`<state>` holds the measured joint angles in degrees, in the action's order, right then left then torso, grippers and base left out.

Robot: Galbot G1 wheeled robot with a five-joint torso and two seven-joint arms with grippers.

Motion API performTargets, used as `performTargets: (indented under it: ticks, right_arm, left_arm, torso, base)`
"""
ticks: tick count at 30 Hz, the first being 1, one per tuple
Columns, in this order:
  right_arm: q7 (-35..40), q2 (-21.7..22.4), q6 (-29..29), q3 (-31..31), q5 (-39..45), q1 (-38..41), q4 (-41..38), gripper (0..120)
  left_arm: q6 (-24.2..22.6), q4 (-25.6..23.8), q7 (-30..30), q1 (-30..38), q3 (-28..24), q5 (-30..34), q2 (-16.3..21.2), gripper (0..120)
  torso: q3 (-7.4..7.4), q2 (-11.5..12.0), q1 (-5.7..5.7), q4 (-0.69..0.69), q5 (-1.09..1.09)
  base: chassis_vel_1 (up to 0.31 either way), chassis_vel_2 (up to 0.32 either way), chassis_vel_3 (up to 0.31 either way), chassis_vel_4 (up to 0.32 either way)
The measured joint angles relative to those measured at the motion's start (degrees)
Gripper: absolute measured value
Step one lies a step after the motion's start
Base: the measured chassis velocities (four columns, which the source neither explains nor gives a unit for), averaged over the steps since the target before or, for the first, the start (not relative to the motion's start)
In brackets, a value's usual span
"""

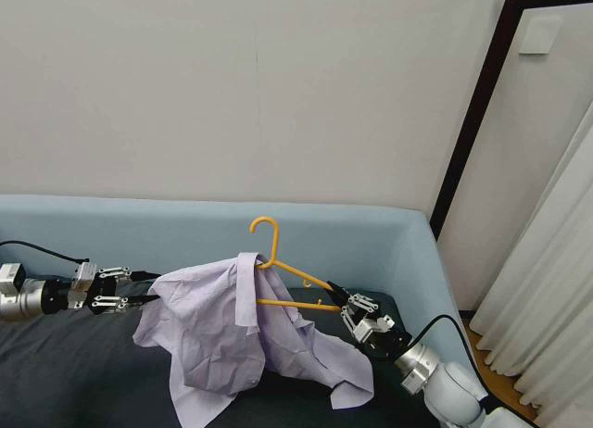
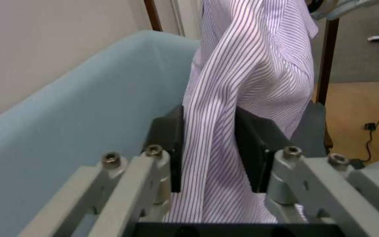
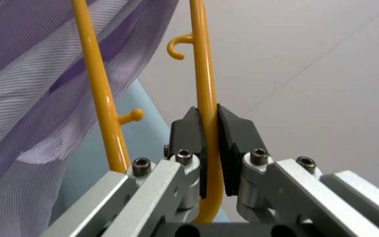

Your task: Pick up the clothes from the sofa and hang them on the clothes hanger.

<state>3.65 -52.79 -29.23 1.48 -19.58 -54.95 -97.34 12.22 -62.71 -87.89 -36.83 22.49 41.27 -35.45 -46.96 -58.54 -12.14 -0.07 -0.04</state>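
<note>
A lilac striped shirt hangs draped over an orange hanger held above the dark sofa seat. My right gripper is shut on the hanger's right end; in the right wrist view its pads pinch the orange bar. My left gripper reaches in from the left and is closing on the shirt's edge. In the left wrist view the striped shirt runs between its black pads, hanging in loose folds.
The sofa has a light blue backrest and side arm and a dark seat cushion. A white wall rises behind. A dark door frame and white curtains stand to the right.
</note>
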Motion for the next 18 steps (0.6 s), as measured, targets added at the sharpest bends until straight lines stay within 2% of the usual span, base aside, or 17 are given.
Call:
performTargets:
  ticks: [1,2,5,6,8,18]
  right_arm:
    - [0.00,0.00,0.00,0.00,0.00,0.00,0.00,5]
    - [0.07,-0.03,0.00,-0.04,0.08,0.10,0.15,5]
    - [0.41,-0.11,0.12,-0.07,0.43,0.40,0.72,5]
    - [0.41,-0.11,0.12,-0.07,0.43,0.40,0.72,5]
    - [1.05,-0.13,0.77,-0.14,0.73,0.51,1.28,5]
    - [4.89,0.16,5.72,-1.66,5.31,0.21,1.26,5]
  left_arm:
    - [0.00,0.00,0.00,0.00,0.00,0.00,0.00,29]
    - [0.11,0.30,0.01,0.25,-0.15,-0.09,-0.28,22]
    - [0.49,1.32,0.03,0.80,-0.24,-0.21,-0.72,11]
    - [0.49,1.32,0.03,0.80,-0.24,-0.21,-0.72,11]
    - [0.59,1.92,0.05,0.91,0.11,-0.22,-0.77,0]
    - [0.74,2.48,0.17,-2.41,4.39,1.34,-0.58,0]
  torso:
    - [0.00,0.00,0.00,0.00,0.00]
    - [0.00,0.00,0.00,0.00,0.00]
    - [0.00,0.00,0.00,0.00,0.00]
    - [0.00,0.00,0.00,0.00,0.00]
    - [0.00,0.00,0.00,0.01,0.00]
    - [0.00,0.00,0.00,0.01,0.01]
  base:
    - [0.000,0.000,0.000,0.000]
    - [0.000,0.000,0.000,0.000]
    - [0.000,0.000,0.000,0.000]
    - [0.000,0.000,0.000,0.000]
    - [0.000,0.000,0.000,0.000]
    - [0.000,0.000,0.000,0.000]
